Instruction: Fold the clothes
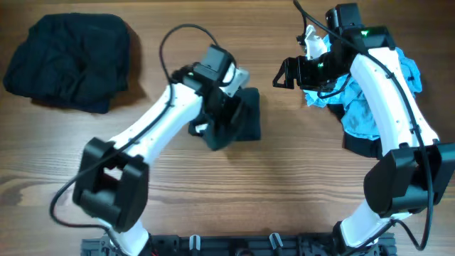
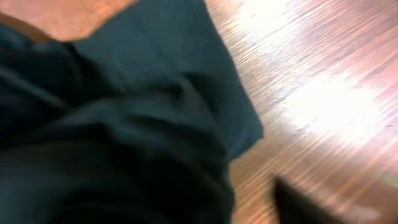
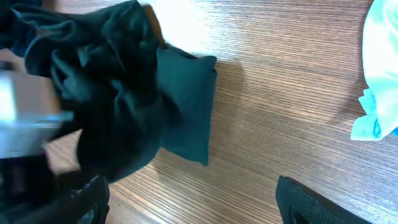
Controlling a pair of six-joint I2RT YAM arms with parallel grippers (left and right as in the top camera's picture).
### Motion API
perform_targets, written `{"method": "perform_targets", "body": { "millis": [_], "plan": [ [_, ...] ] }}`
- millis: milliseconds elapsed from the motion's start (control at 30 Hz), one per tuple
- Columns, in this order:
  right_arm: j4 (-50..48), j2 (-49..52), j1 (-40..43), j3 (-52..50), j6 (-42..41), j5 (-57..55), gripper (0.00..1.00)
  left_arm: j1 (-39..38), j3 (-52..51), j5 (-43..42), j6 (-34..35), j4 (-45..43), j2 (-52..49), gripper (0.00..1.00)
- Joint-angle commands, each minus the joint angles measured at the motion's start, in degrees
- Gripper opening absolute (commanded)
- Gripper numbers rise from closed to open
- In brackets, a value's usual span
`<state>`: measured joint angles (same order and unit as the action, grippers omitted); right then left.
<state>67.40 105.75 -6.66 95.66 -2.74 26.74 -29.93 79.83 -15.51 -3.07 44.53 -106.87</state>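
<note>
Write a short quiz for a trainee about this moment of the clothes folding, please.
1. True or false: in the overhead view, the crumpled light blue fabric T-shirt lies partly under the right arm.
2. Which garment is directly below the left gripper?
A. the partly folded dark green fabric T-shirt
B. the light blue fabric T-shirt
C. the big heap of black clothes
3. Is the right gripper open or shut, and does it hold anything?

Key: 1 true; 2 A; 3 open, holding nothing.
</note>
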Motion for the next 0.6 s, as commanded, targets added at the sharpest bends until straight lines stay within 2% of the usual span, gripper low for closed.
{"method": "perform_targets", "body": {
  "millis": [0,100,300,567],
  "plan": [
    [-1.22,-0.90,-0.04,0.76,-0.48,0.33,0.87,0.20,1.18,3.19,3.85,-1.38,-2.91,1.00],
    [-1.90,-1.22,0.59,2.14,-1.22,0.33,0.87,1.36,1.20,3.15,6.91,-3.04,-2.95,1.00],
    [-3.10,-1.42,2.82,8.37,-1.88,0.33,0.93,1.88,1.25,-0.26,8.52,-6.32,-2.25,1.00],
    [-4.59,-1.42,4.13,12.46,-1.92,0.31,0.99,1.95,5.86,-3.56,10.05,-7.06,5.79,1.00]
  ]
}}
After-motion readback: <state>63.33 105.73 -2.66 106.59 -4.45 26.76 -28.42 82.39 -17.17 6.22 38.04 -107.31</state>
